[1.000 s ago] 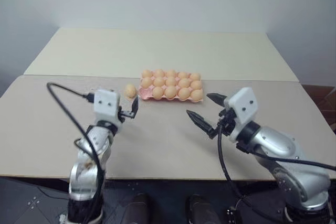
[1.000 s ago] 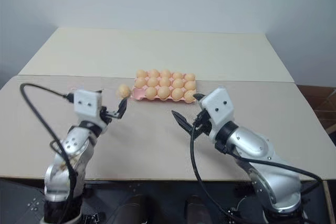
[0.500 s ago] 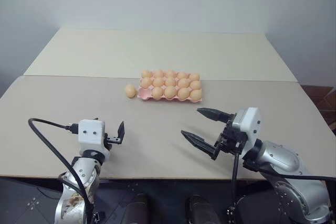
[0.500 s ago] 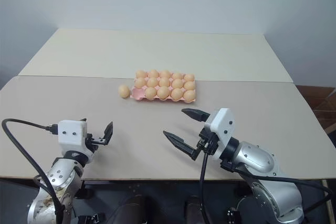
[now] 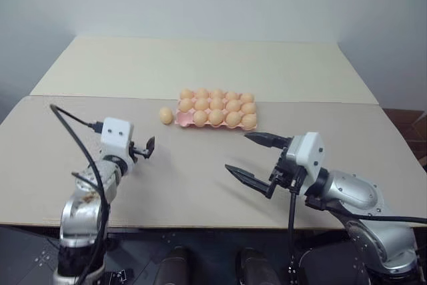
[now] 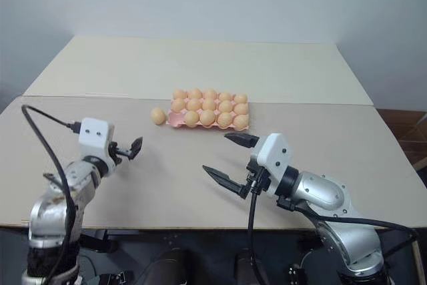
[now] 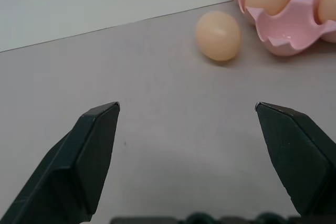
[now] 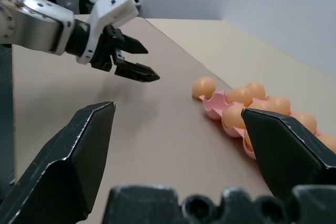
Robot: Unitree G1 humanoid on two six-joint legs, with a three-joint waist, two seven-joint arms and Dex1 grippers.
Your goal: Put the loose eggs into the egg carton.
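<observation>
One loose egg point(image 5: 165, 115) lies on the table just left of the pink egg carton point(image 5: 181, 121), close to it; whether they touch I cannot tell. The carton holds several eggs, and its near-left corner cup point(image 7: 292, 29) has none in it. My left gripper point(image 5: 148, 146) hangs open and empty low over the table, nearer to me than the loose egg point(image 7: 218, 35) and pointing toward it. My right gripper point(image 5: 238, 153) stands wide open and empty in front of the carton, pointing left.
Two tan tabletops meet at a seam point(image 5: 100, 97) behind the carton. A black cable point(image 5: 73, 125) loops from the left wrist. The table's near edge point(image 5: 200, 223) runs just under both arms.
The left gripper drew back from beside the loose egg toward the near edge, then came forward and left again. The right gripper swung to point more to the left.
</observation>
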